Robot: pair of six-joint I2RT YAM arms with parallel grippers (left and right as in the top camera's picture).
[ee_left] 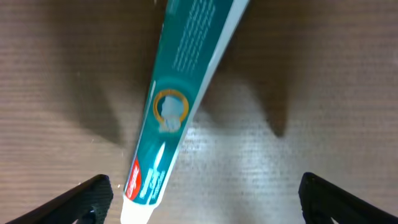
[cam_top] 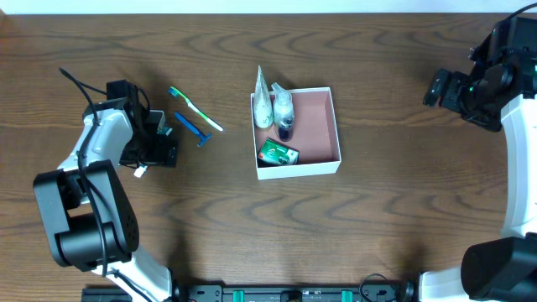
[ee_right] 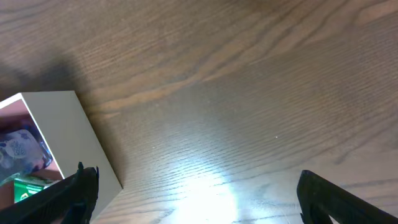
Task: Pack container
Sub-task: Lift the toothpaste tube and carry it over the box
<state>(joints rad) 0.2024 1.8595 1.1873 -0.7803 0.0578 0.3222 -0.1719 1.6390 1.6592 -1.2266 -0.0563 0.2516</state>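
Container [cam_top: 336,126], a shallow square white cardboard box with a dusty-pink floor, sits mid-table in the overhead view. It holds a white squeeze tube [cam_top: 263,101], a small dark-capped bottle [cam_top: 284,116] and a green packet [cam_top: 278,152] along its left side, and the right half of the floor is bare. A green-and-white toothbrush [cam_top: 195,108] and a blue razor [cam_top: 193,129] lie between it and your left gripper [cam_top: 161,141]. Your right gripper [cam_top: 436,87] hangs well apart at the far right.

From the left wrist, the fingers [ee_left: 87,199] are spread wide astride a teal toothpaste tube [ee_left: 177,93] lying flat, with nothing gripped. The tube runs slanted between them, so I judge you should square the wrist across it and close on its body, not the white cap end.

From the right wrist, the fingers [ee_right: 68,196] are likewise wide and empty, with the container's corner at the left. The brown wood-grain table [ee_right: 249,93] is flat, with a glare patch. Of the room, only a pale strip [cam_top: 252,5] shows along the overhead's top edge.
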